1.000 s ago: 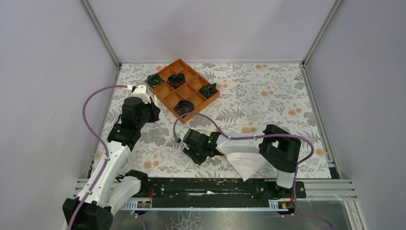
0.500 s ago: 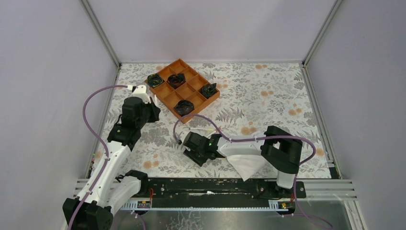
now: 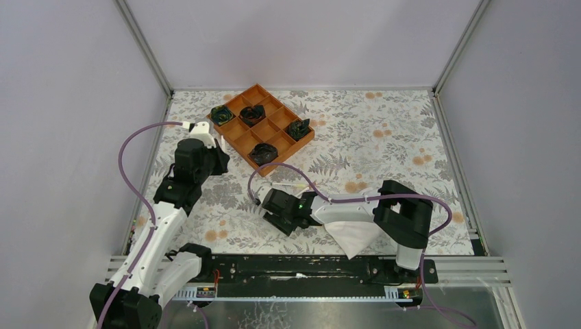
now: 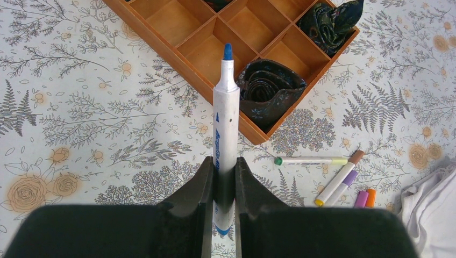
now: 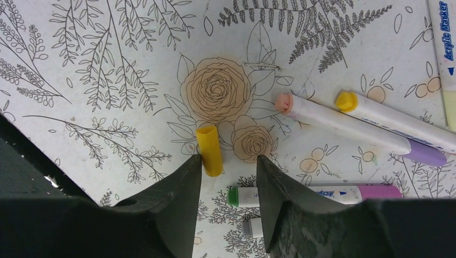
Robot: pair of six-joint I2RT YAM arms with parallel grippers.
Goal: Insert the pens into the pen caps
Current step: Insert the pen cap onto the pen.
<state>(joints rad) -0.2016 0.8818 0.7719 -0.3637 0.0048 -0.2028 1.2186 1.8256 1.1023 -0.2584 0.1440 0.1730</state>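
Observation:
My left gripper (image 4: pixel 225 161) is shut on a white pen (image 4: pixel 226 107), whose bare blue tip points at the orange tray. My right gripper (image 5: pixel 229 161) hangs open just above the table. A yellow pen cap (image 5: pixel 209 150) lies loose at the tip of its left finger, not gripped. Close by lie several pens: a pink-ended one (image 5: pixel 344 126) with a purple cap, a yellow-ended one (image 5: pixel 398 126), and a green-ended one (image 5: pixel 317 194) with a pink cap, partly under the right finger. In the left wrist view, pink (image 4: pixel 360 199) and orange (image 4: pixel 370 197) caps lie beside those pens.
An orange compartment tray (image 3: pixel 236 130) at the back left holds dark rolled cloths (image 4: pixel 269 88) in some cells. A folded white cloth (image 3: pixel 353 233) lies under the right arm near the front edge. Purple cables loop over both arms.
The right gripper has edged slightly back over the pens and its jaws have spread wider. The left arm has stayed still with the pen.

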